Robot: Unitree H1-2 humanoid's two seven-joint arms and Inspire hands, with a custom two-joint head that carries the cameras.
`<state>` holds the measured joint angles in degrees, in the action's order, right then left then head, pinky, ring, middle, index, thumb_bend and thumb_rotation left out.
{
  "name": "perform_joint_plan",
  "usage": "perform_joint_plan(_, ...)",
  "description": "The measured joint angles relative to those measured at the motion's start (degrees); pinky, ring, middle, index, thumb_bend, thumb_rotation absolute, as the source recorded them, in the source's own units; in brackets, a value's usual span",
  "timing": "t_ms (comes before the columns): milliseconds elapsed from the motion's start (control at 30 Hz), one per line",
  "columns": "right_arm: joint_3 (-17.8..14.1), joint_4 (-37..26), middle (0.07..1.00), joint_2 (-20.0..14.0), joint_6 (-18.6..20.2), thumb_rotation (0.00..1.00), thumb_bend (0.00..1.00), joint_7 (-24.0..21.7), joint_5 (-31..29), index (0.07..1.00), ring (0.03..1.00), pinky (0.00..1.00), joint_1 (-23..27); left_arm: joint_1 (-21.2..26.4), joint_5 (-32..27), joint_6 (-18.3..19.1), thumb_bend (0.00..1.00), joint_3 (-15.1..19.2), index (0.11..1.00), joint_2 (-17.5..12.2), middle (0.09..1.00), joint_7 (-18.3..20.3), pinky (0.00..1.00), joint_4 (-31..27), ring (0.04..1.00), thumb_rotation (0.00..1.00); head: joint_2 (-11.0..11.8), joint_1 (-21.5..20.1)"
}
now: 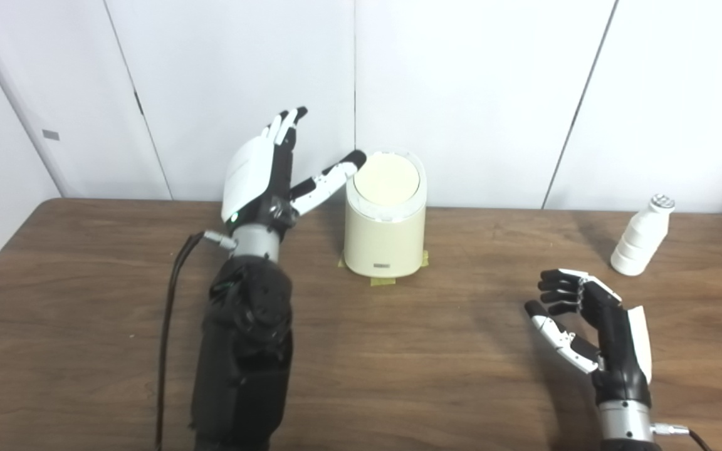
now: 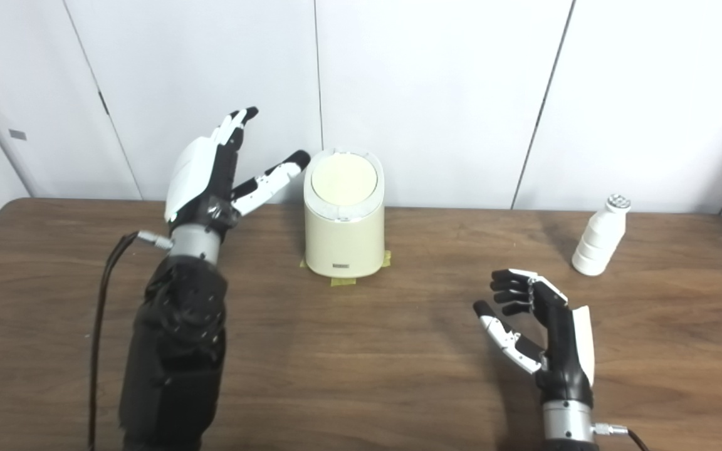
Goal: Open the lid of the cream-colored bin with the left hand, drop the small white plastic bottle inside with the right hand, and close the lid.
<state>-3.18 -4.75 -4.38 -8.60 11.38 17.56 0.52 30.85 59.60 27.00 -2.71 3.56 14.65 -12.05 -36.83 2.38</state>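
The cream-colored bin (image 1: 385,233) stands at the back of the worktop (image 1: 398,351) with its lid (image 1: 390,179) shut. The left hand (image 1: 261,172) is open, its thumb still short of the lid. The right hand (image 1: 593,326) is open and empty, near the white bottle (image 1: 640,237), which stands upright.

Setting: robot test lab. Bare wood-grain worktop (image 1: 398,351) against plain white panelled wall (image 1: 474,94). Bin (image 1: 385,232) fixed in place by yellow tape tabs (image 1: 383,281) at base. Loose black cable (image 1: 170,313) trails beside left arm. No household furnishings visible.
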Motion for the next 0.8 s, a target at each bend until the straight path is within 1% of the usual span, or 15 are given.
perform_joint_plan(67,0.01,-0.03,0.604,0.01,0.0,0.26,0.3,0.0,0.0,0.606,0.573,0.49,0.0,1.67,1.54,0.0,0.72,-0.51,0.998,-0.2,1.0,1.21,1.0,1.78,1.0,0.72,0.0,-0.09)
perform_joint_plan(167,0.02,-0.05,0.605,0.05,0.0,0.26,0.3,0.0,0.0,0.608,0.574,0.49,-0.02,4.32,3.48,0.0,0.73,-0.81,1.0,-0.19,1.0,1.8,1.0,5.36,1.0,0.71,0.0,-0.35)
perform_joint_plan(367,0.03,-0.05,0.607,0.12,-0.01,0.28,0.31,0.02,0.0,0.608,0.578,0.5,-0.03,9.03,6.81,0.0,0.72,-0.39,0.985,0.01,1.0,2.93,1.0,13.06,1.0,0.73,0.17,-0.62)
perform_joint_plan(433,0.03,-0.05,0.61,0.17,-0.01,0.28,0.3,0.02,-0.06,0.61,0.582,0.5,-0.03,10.18,8.03,0.0,0.72,-0.52,0.997,-0.02,1.0,2.87,1.0,15.38,1.0,0.75,0.09,-0.7)
perform_joint_plan(533,0.04,-0.06,0.612,0.23,0.01,0.26,0.29,0.02,-0.1,0.61,0.586,0.5,-0.03,10.82,11.47,-0.01,0.75,-1.88,1.0,-0.27,1.0,3.17,1.0,18.55,1.0,0.78,0.17,-0.88)
perform_joint_plan(600,0.07,-0.07,0.611,0.25,0.01,0.24,0.29,0.02,0.0,0.608,0.586,0.5,-0.03,10.92,13.3,-0.03,0.75,-2.61,1.0,-0.32,1.0,3.31,1.0,21.21,1.0,0.76,0.18,-0.97)
perform_joint_plan(700,0.16,-0.07,0.609,0.38,0.0,0.24,0.3,0.03,0.08,0.607,0.585,0.5,-0.02,10.96,13.62,-0.02,0.75,-3.0,1.0,-0.38,1.0,3.19,1.0,24.4,1.0,0.76,0.18,-1.15)
perform_joint_plan(800,0.22,-0.05,0.607,0.39,-0.14,0.25,0.3,0.04,0.08,0.605,0.584,0.5,-0.01,11.16,14.25,-0.03,0.75,-3.49,1.0,-0.58,1.0,1.91,1.0,26.47,1.0,0.77,0.09,-1.15)
